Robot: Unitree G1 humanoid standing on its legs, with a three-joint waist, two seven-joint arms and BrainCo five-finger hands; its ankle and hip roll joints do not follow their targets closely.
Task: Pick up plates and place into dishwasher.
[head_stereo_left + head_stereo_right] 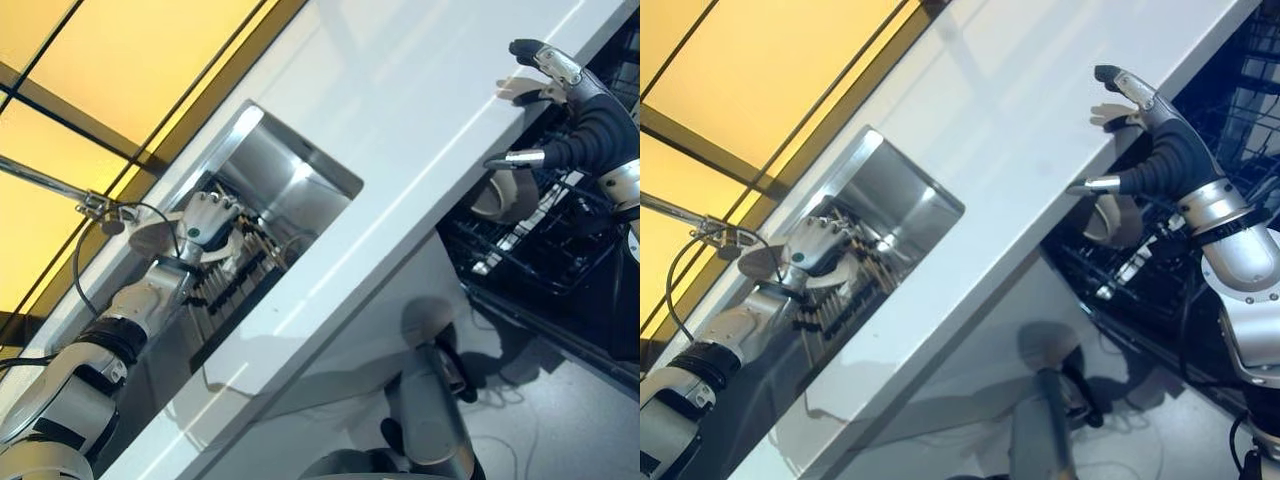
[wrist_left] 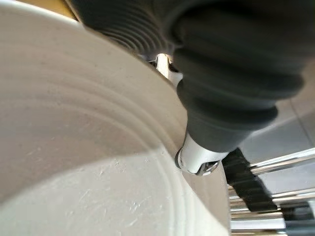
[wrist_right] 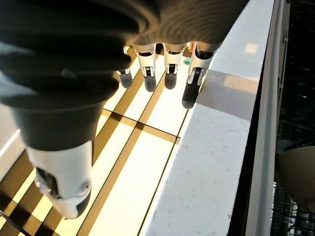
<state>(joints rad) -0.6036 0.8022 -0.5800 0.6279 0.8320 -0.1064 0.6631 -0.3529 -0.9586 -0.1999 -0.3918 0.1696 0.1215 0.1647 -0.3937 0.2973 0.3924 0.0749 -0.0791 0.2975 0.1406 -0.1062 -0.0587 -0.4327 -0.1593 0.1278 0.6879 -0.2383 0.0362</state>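
- Holding a pale plate (image 1: 150,238) in the left hand (image 1: 205,222), down in the steel sink (image 1: 290,175) at about 9 o'clock of the head view; fingers and thumb curled round the plate's rim.
- Left wrist view: plate surface (image 2: 74,147) right up against the camera, ribbed wrist cover and a thumb tip on its rim, chrome rack bars past its edge.
- Dark drying rack (image 1: 235,275) stands in the sink just beside the left hand, at its 5 o'clock.
- White counter (image 1: 420,150) runs diagonally from 7 o'clock to 1 o'clock; sink is cut into it.
- Right hand (image 1: 560,100) at 2 o'clock, over the counter's front edge; fingers straight and spread, thumb out, holding nothing. Right wrist view confirms: fingers (image 3: 192,83) extended above the counter edge, nothing between them.
- Open dishwasher rack (image 1: 540,260) sits below the counter edge at 3 o'clock, under the right hand; dark wire basket.
- One pale plate-like dish (image 1: 505,195) already stands in that rack, just below the right hand, not touching it.
- Yellow tiled wall (image 1: 110,70) behind the sink at 11 o'clock, with a chrome tap (image 1: 60,188) at 9 o'clock.
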